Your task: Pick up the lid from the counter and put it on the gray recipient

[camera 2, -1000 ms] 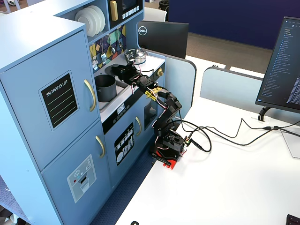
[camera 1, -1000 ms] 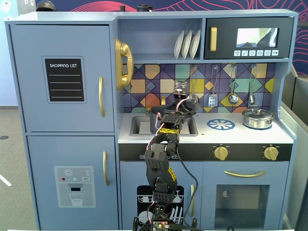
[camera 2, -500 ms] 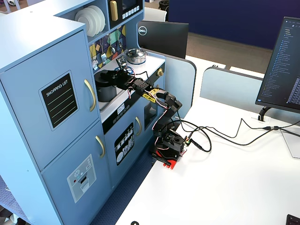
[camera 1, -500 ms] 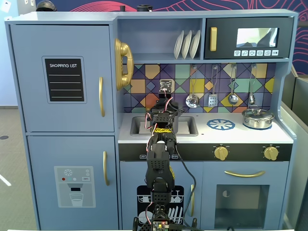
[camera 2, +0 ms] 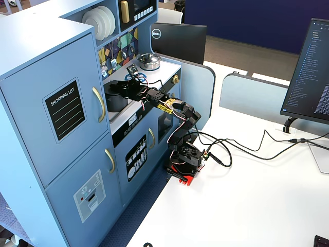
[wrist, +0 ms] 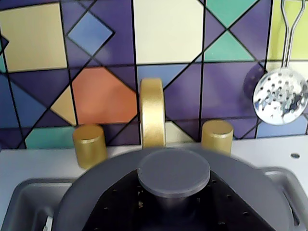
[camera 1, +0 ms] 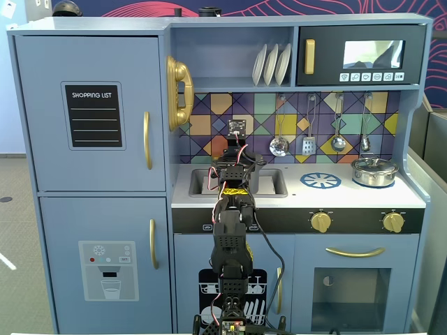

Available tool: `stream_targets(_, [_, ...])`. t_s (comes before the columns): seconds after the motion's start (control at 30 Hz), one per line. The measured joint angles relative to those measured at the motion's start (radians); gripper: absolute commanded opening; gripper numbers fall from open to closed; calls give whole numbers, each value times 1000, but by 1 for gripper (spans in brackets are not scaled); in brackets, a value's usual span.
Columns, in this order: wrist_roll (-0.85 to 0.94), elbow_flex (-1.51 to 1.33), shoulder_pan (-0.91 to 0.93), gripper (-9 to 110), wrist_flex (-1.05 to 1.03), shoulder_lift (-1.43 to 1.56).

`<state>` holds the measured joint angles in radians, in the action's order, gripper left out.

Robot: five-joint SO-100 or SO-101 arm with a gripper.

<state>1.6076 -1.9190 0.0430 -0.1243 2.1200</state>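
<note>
In the wrist view the dark gray lid (wrist: 96, 192) fills the bottom of the frame, with its round flat knob (wrist: 173, 172) in the middle. My gripper (wrist: 173, 204) is shut on the knob's stem, a black jaw on each side. The lid hangs over the sink (wrist: 26, 204), just in front of the gold faucet (wrist: 153, 113). In a fixed view the gray recipient (camera 2: 115, 99) stands in the sink directly under the lid (camera 2: 117, 84) and my gripper (camera 2: 129, 87). I cannot tell whether the lid touches its rim. In the front fixed view my arm (camera 1: 234, 209) hides the gray recipient.
Two gold tap knobs (wrist: 89, 144) (wrist: 217, 135) flank the faucet against the tiled back wall. A slotted spoon (wrist: 280, 96) hangs at the right. A shiny silver pot (camera 1: 374, 171) with its own lid stands on the right burner. A blue burner mark (camera 1: 320, 181) lies beside the sink.
</note>
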Motion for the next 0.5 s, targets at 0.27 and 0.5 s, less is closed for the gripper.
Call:
stream_targets(0.27, [0, -9, -5, 0, 0, 8])
stream_targets(0.5, [-2, -9, -29, 0, 2, 5])
